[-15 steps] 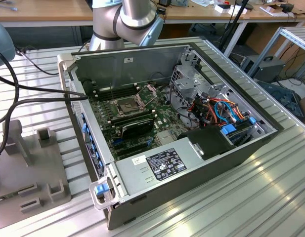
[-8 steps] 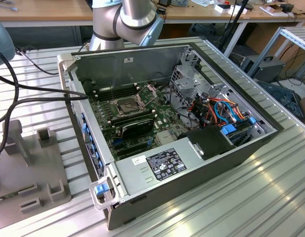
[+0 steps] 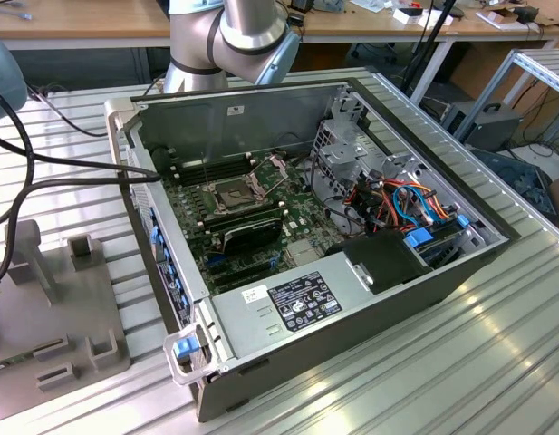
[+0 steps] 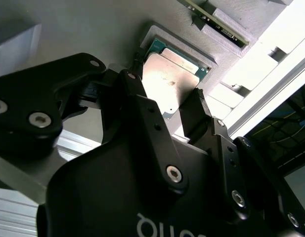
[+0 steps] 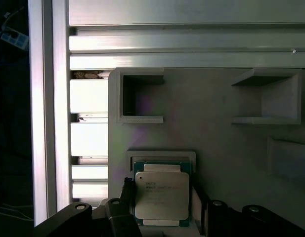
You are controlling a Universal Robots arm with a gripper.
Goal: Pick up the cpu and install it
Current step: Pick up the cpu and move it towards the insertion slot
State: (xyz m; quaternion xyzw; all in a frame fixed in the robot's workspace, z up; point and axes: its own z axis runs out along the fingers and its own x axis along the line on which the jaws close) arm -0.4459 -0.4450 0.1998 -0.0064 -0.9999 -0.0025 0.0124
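The black gripper [image 5: 162, 188] [image 4: 166, 88] is down low over the grey holder [image 5: 226, 148] [image 4: 93, 29], pointing squarely at it. Its jaws stand one on each side of the cpu [image 5: 161, 183] [image 4: 171, 74], close against its edges. I cannot tell whether they are pinching it or only bracketing it. The cpu lies flat, silvery face up, in a shallow square recess of the holder, with a green rim showing round the metal lid. In the first wrist view two box-shaped pockets [image 5: 141, 96] rise from the holder beyond the recess. Past them run the ribbed aluminium rails of the table [image 5: 192, 44].

In the exterior view the holder [image 3: 53, 299] sits at the exterior view's left on the table [image 3: 496, 362], beside the opened computer case [image 3: 351, 299]. Inside the case the dark square socket [image 3: 234, 194] lies on the green board, well apart from the holder. Behind the case a thick grey joint of the arm [image 3: 238, 32] bends over, and wooden desks [image 3: 80, 18] stand furthest back.
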